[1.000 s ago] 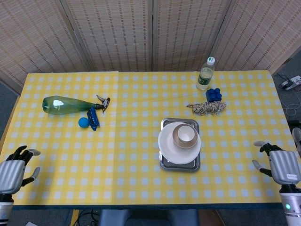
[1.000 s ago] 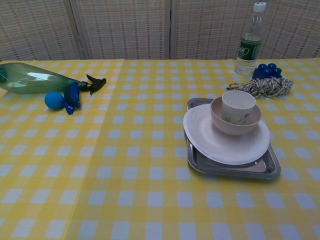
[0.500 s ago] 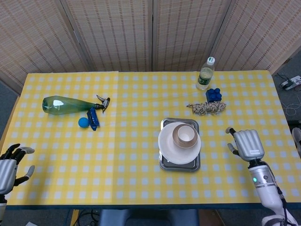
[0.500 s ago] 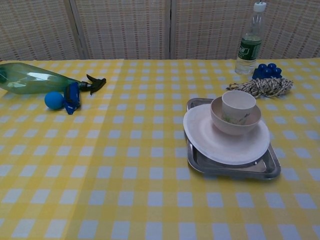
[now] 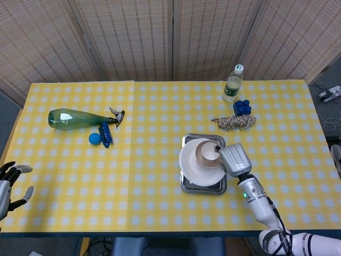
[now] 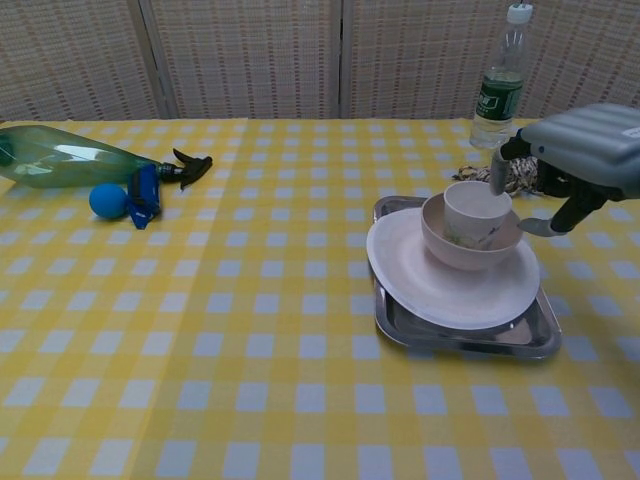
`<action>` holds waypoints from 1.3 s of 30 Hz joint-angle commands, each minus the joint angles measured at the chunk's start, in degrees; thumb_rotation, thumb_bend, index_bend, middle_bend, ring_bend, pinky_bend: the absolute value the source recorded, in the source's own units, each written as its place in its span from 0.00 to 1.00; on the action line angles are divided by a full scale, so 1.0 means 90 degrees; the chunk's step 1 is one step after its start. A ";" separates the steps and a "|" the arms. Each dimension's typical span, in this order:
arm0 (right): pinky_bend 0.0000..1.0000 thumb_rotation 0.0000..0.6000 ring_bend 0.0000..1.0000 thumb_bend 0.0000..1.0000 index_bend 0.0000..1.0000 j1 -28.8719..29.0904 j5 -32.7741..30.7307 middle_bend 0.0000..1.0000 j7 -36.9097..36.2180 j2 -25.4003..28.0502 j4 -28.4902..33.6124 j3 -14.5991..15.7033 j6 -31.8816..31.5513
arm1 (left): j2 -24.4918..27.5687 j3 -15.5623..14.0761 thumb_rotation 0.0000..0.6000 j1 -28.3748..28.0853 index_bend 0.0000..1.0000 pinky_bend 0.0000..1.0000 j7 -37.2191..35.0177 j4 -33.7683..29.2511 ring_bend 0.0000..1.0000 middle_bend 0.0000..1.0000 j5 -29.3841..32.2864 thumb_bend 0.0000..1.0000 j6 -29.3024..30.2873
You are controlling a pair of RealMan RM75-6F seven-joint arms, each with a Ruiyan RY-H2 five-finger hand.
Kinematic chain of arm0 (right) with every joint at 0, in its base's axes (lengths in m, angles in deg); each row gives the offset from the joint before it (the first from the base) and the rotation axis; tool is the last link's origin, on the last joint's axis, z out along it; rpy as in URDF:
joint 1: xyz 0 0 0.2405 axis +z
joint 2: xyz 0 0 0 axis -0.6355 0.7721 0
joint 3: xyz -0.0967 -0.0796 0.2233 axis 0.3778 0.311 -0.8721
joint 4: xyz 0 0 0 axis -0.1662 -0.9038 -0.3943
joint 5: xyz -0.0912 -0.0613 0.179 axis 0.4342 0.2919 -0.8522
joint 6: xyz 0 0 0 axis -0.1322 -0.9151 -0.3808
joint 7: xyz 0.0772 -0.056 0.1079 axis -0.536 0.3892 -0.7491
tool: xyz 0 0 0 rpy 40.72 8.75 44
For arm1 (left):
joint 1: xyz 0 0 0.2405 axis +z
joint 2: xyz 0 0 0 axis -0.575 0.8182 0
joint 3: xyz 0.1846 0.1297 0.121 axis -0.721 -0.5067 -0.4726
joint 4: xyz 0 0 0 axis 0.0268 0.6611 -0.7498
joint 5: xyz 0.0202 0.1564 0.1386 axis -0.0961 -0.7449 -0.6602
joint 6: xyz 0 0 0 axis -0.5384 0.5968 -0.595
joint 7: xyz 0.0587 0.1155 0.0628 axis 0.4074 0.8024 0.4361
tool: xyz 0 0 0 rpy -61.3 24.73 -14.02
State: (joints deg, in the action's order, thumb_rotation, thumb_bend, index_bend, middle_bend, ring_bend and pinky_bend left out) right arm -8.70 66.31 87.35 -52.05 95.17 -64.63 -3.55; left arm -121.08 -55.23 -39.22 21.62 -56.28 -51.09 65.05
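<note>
A white cup (image 5: pixel 208 151) (image 6: pixel 476 209) stands inside a pinkish bowl (image 5: pixel 203 159) (image 6: pixel 468 247), on a white plate (image 5: pixel 196 170) (image 6: pixel 450 280) that rests on a metal tray (image 5: pixel 204 188) (image 6: pixel 470 338). My right hand (image 5: pixel 233 159) (image 6: pixel 583 150) hovers just right of the cup with its fingers apart, one fingertip (image 6: pixel 495 178) close to the cup's rim; it holds nothing. At the table's left front corner my left hand (image 5: pixel 9 181) shows in the head view only, fingers spread and empty.
A green spray bottle (image 5: pixel 74 118) (image 6: pixel 70 160) lies at the back left beside a blue ball (image 5: pixel 94 138) (image 6: pixel 107 200). At the back right stand a water bottle (image 5: pixel 233 83) (image 6: pixel 500 82), a blue block (image 5: pixel 242 107) and a coil of rope (image 5: pixel 233 122).
My right hand has swung in from the table's right edge to beside the cup. The left hand has risen a little.
</note>
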 commanded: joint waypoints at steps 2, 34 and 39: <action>1.00 1.00 1.00 0.27 0.41 0.0170 -0.0220 1.00 0.0183 -0.0179 -0.0072 0.0022 0.0029 | 0.0009 -0.0001 1.00 0.0005 0.40 0.35 -0.0009 -0.0011 0.16 0.31 -0.0016 0.36 0.0009; 1.00 1.00 1.00 0.43 0.70 0.1046 -0.0226 1.00 0.1720 0.0039 0.2212 0.0051 -0.1016 | 0.0139 0.0043 1.00 0.0077 0.40 0.35 -0.0201 -0.0082 0.16 0.31 -0.0029 0.36 0.0118; 1.00 1.00 1.00 0.43 0.70 0.1500 -0.0602 1.00 0.1991 -0.0577 0.1798 -0.0019 -0.0740 | 0.0184 0.0081 1.00 0.0100 0.40 0.35 -0.0286 -0.0077 0.16 0.31 0.0028 0.36 0.0151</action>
State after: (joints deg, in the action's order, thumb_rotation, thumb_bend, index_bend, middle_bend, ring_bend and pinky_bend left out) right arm 3.07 62.53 104.26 -54.67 113.52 -64.39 -11.42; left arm -119.47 -54.55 -38.35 19.11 -56.99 -50.90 66.38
